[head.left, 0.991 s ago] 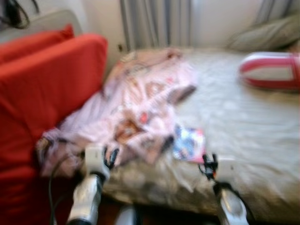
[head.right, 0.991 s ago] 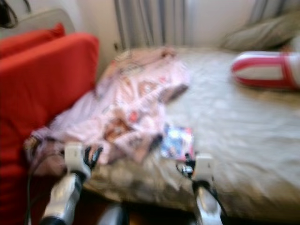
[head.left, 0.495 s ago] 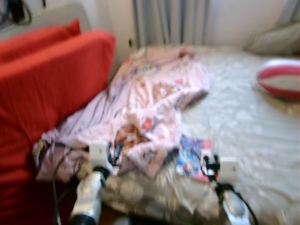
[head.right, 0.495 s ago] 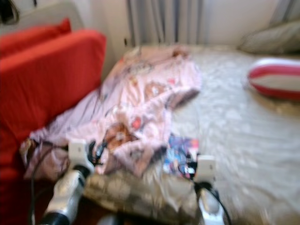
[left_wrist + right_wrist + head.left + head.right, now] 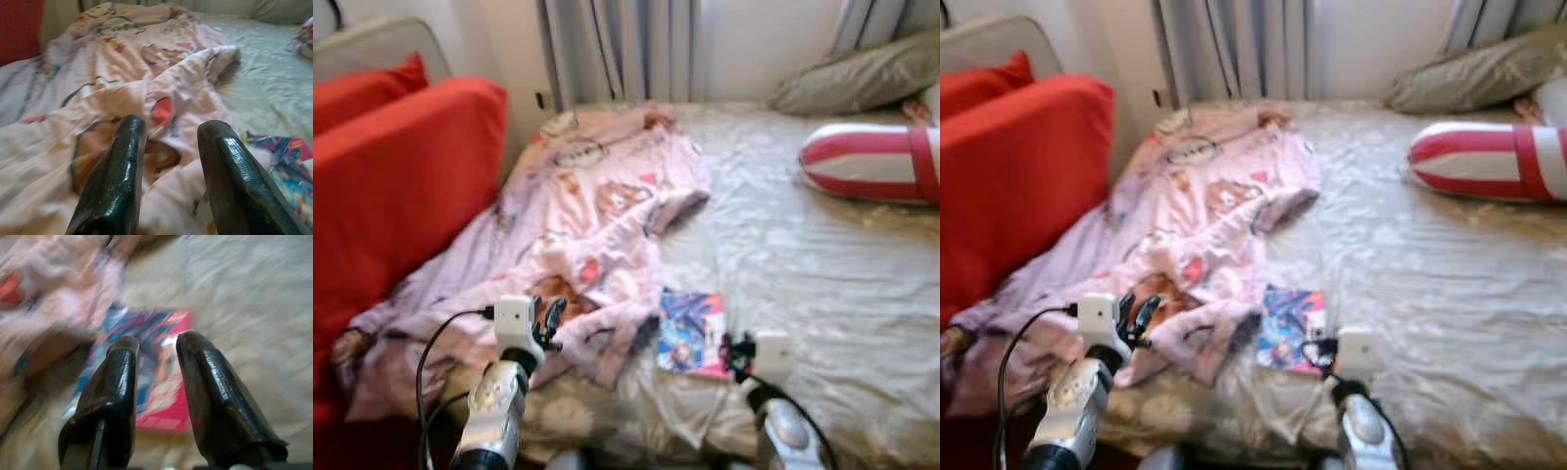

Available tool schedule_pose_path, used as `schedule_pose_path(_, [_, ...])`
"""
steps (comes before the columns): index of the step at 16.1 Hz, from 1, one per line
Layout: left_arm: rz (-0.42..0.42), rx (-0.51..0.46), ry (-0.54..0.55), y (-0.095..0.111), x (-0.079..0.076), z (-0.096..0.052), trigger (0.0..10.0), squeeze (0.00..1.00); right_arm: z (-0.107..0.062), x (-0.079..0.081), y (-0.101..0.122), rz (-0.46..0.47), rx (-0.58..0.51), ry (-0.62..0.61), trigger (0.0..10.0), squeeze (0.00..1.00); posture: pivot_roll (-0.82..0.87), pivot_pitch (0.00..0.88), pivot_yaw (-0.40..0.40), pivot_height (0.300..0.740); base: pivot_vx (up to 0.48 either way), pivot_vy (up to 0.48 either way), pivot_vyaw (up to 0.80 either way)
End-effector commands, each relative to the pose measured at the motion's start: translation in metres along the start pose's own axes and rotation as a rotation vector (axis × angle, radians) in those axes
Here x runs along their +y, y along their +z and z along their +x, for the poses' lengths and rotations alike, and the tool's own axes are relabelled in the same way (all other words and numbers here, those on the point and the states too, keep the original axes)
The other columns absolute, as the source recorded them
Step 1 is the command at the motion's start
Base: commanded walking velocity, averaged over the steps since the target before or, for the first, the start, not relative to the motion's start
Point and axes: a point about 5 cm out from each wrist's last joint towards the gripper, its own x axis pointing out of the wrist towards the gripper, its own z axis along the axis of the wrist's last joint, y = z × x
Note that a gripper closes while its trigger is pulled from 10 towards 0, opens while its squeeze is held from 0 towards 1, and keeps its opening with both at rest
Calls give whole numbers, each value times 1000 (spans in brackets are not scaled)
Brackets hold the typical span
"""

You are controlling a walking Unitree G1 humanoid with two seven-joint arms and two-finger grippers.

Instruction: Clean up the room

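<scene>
A crumpled pink blanket [image 5: 597, 215] with cartoon prints lies across the left half of the bed [image 5: 803, 264]. Beside its near edge rests a colourful book [image 5: 692, 332] with a pink border. My left gripper [image 5: 550, 319] hovers over the blanket's near edge, fingers open and empty; the left wrist view shows the blanket [image 5: 161, 83] ahead of its fingers [image 5: 122, 166]. My right gripper [image 5: 736, 352] hangs just right of the book, open, and in the right wrist view the book [image 5: 156, 377] lies directly beyond its fingers [image 5: 205, 382].
A red sofa [image 5: 401, 186] stands close against the bed's left side. A red-and-white striped pillow [image 5: 876, 162] and a grey-green pillow [image 5: 862, 78] lie at the far right. Grey curtains [image 5: 617, 49] hang behind the bed.
The camera has swung back right and sharpened, so the whole scene sits further left than half a second ago. Both grippers stay open near the blanket edge and the book.
</scene>
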Motion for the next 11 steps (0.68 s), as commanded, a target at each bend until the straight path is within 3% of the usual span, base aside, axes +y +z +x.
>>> schedule_pose_path(1, [-1,5,6,1,2,0,10000,0,2,2,-3,18,36,6,10000,0,-10,11,83,625,0,0,0])
schedule_pose_path(6, [14,-18,-42,12,-5,5,10000,0,10,11,-10,155,160,-13,10000,0,56,85,97,625,0,0,0])
schedule_pose_path(7, [21,-22,-53,14,-5,3,10000,0,11,13,-11,180,170,-18,10000,937,66,96,100,625,0,0,0])
schedule_pose_path(8, [31,-25,-55,17,-1,0,10000,0,13,14,-11,215,188,-29,10000,1000,94,126,108,625,0,0,0])
schedule_pose_path(11, [52,-29,-44,21,8,-16,10000,0,12,8,-13,237,196,-86,10000,1000,144,185,124,625,0,0,0])
